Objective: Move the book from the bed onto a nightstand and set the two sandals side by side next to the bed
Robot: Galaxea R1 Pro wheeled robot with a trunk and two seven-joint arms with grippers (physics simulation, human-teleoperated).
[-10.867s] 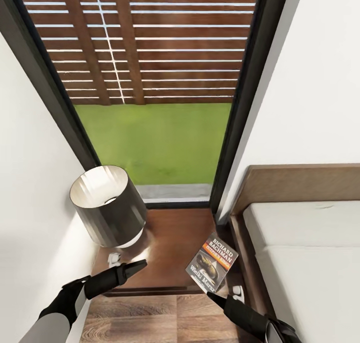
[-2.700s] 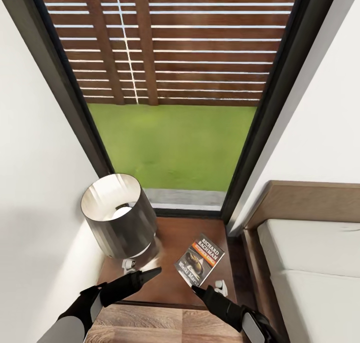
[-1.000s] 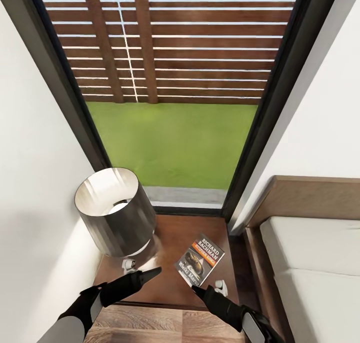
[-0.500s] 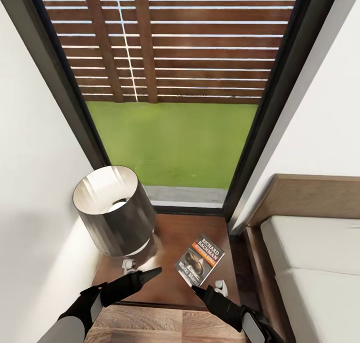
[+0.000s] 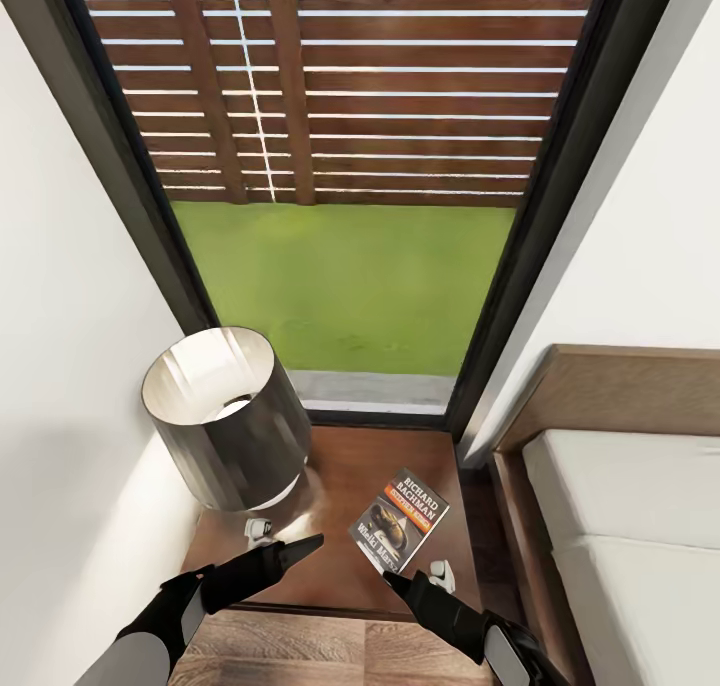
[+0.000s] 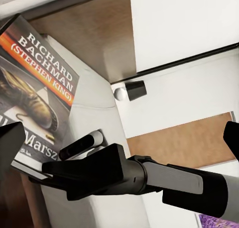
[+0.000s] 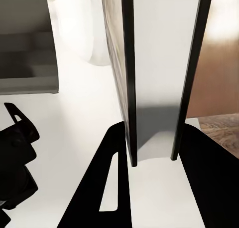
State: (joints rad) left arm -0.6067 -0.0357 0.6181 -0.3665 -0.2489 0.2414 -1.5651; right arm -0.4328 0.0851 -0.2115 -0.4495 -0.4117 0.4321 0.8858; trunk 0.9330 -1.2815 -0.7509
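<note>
Your right gripper point(image 5: 420, 578) sits low over the front right corner of the nightstand point(image 5: 340, 466), its dark tip pointing at the lower edge of the book point(image 5: 400, 518). From the head view you cannot tell whether the tip touches the cover, and the fingers overlap so much there that their spread cannot be read. In the right wrist view the two dark fingers point(image 7: 109, 188) stand apart with the book pinched between them, so that hand is holding it. Your left gripper point(image 5: 290, 548) hovers over the nightstand's front edge, its tip aimed toward the book but apart from it; the left wrist view shows its fingers wide apart.

The book is held face up above the nightstand's right half, turned at an angle, with its orange band and white lettering plain in the left wrist view point(image 6: 37, 83). Beside it, on the left half of the top, stands a lamp point(image 5: 225, 416) with a dark drum shade. The bed point(image 5: 640, 526) is just right of the nightstand, its brown headboard against the white wall. Behind the nightstand rises the dark-framed window point(image 5: 350, 166), with green grass and a slatted wooden fence beyond it.
</note>
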